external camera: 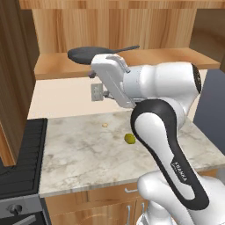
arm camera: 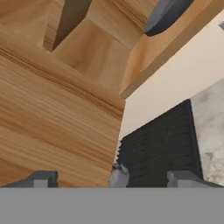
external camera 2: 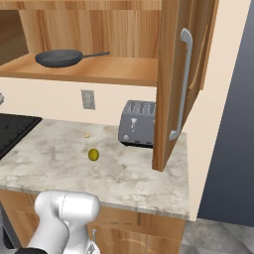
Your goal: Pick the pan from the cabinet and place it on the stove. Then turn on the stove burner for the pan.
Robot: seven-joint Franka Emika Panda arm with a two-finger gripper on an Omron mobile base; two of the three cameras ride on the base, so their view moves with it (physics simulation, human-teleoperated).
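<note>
Gripper (arm camera: pixel 111 177), fingers spread wide and holding nothing, is raised before the cabinet (arm camera: pixel 52 109) near the pan (external camera: pixel 83 54).

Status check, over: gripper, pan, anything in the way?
Gripper open, empty, short of the shelf. Pan on open cabinet shelf, handle toward the toaster side. Nothing between them.

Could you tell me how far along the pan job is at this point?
Done: the cabinet stands open. In hand: the open, empty gripper is raised near the shelf, not touching the pan. Left: grasping the pan, setting it on the stove, and turning the knob.
</note>
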